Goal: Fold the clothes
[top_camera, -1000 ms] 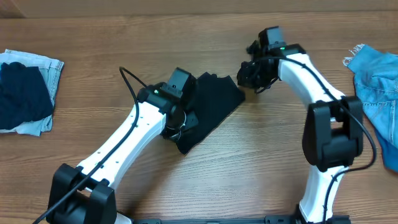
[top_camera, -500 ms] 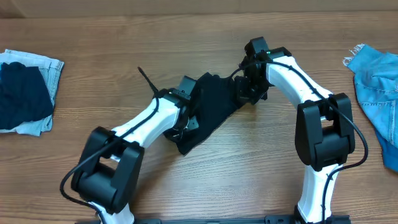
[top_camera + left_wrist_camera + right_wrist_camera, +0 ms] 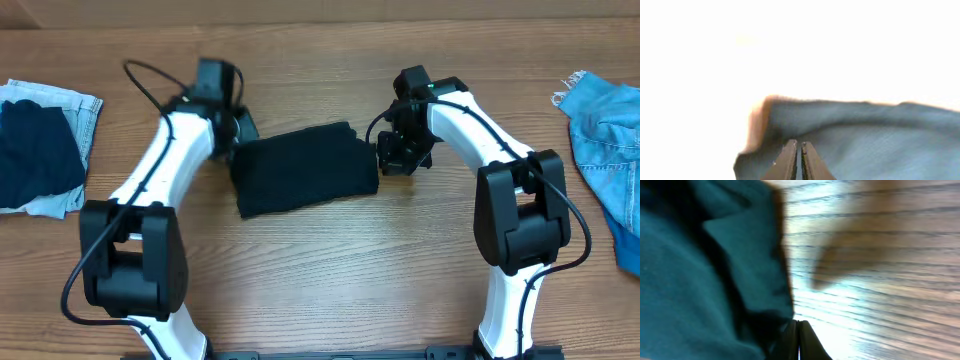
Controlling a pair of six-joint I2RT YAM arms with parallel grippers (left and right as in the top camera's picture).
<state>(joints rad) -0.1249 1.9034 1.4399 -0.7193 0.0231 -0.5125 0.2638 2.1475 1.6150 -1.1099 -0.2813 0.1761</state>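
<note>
Left tool [image 3: 238, 128] has swung out to the far left, jaws narrow and just opening above a corner of the black shirt [image 3: 305, 172]. Right tool [image 3: 392, 160] stays narrow at the shirt's right edge, seemingly gripping it. The shirt has gone from a slanted, bunched strip to a flat rectangle lying between them, mid surface [image 3: 330, 280]. Looks squared up, likely ready for the next fold. Navy-on-denim pile [image 3: 40, 150] left and blue denim [image 3: 605, 130] right are both unmoved.

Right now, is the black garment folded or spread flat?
Folded. Overhead, the black garment lies as a compact rectangle between the left pincer and right pincer; the right wrist view shows overlapping layers at its edge.
</note>
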